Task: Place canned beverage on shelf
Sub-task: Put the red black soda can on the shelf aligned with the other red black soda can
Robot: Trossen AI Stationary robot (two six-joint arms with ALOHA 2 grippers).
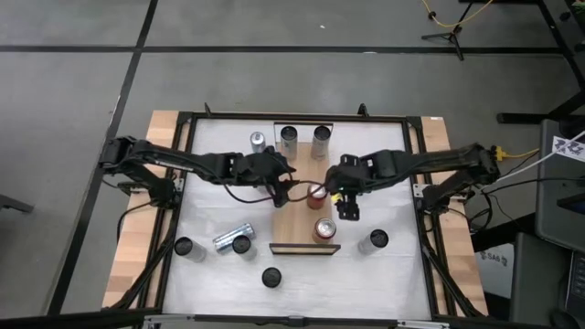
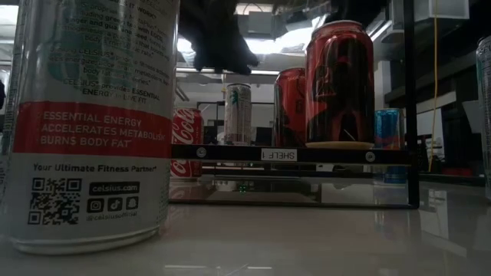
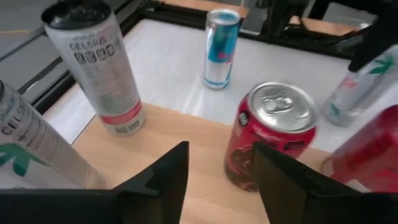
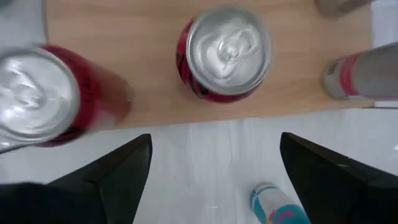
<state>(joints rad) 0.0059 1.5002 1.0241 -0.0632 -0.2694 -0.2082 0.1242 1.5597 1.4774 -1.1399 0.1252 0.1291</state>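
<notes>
- Two red cans stand upright on the shelf [image 1: 302, 215], a light-brown plank lying along the middle of the white table [image 1: 393, 274]: one red can [image 1: 316, 193] near mid-plank, the second red can [image 1: 325, 228] close to the dark lip [image 1: 305, 247] at the plank's near end.
- Two tall silver cans [image 1: 289, 140] [image 1: 321, 142] stand at the plank's far end.
- Left gripper [image 1: 283, 194] hangs over the plank just beside the mid-plank red can; in the left wrist view its fingers [image 3: 163, 180] stand apart with nothing between them, the can in front of them.
- Right gripper [image 1: 348, 205] sits at the plank's right edge, jaws wide apart and empty.
- Off the plank: a blue-and-silver can [image 1: 258, 142] upright on the far side, a silver can on its side [image 1: 230, 238], and several dark-topped cans [image 1: 184, 248] scattered on the near part.
</notes>
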